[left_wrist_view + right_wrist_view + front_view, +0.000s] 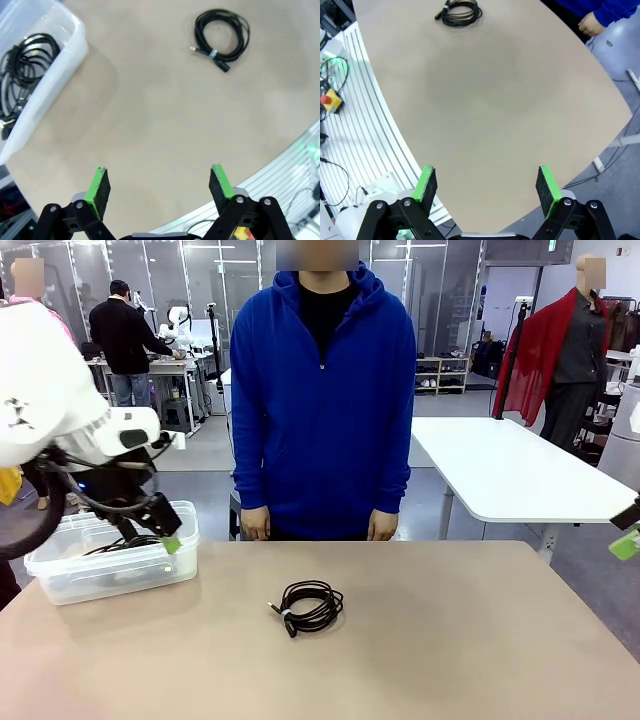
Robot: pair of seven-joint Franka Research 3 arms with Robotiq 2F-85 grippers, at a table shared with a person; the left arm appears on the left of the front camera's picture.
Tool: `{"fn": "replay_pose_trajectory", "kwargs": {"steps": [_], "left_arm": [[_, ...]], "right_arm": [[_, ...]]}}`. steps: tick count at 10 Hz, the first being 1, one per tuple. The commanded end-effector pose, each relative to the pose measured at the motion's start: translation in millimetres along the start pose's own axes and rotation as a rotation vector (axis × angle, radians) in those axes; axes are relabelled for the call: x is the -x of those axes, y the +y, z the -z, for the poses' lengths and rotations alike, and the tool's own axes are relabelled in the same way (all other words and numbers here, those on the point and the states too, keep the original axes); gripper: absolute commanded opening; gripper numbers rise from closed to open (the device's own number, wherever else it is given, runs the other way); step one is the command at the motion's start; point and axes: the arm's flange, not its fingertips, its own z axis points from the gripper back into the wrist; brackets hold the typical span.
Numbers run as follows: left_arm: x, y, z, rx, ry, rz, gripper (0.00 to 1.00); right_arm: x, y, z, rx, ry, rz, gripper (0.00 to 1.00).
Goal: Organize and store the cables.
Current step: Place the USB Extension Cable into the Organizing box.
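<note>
1. One coiled black cable (310, 606) lies mid-table, at 12 o'clock from the camera.
2. More coiled cables (22, 65) sit in the clear plastic bin (60, 580) at 10 o'clock.
3. Left gripper (160, 187) hangs by the bin, jaws apart, empty.
4. Right gripper (487, 185) at 3 o'clock, jaws apart, empty.

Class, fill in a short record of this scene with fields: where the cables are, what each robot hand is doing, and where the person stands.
loose cable: one coiled black cable lying on the table, near its middle
stored cables: black cables already inside the clear plastic box at the table's left end
left hand: open, empty, above the table beside the box
right hand: open, empty, above the table's right part
person: standing at the far side, hands down
</note>
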Motion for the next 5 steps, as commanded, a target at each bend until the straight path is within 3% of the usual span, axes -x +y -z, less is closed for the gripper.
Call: {"fn": "replay_pose_trajectory", "kwargs": {"steps": [1, 5], "left_arm": [[-25.7, -15.9, 5.9, -0.010, 0.012, -0.017, 1.00], [-30.8, -24.1, 12.7, -0.002, 0.031, -0.048, 1.00]], "right_arm": [[19.3, 4.7, 1.6, -0.012, 0.021, -0.007, 1.00], [8.7, 3.4, -0.3, -0.003, 0.003, 0.008, 1.00]]}}
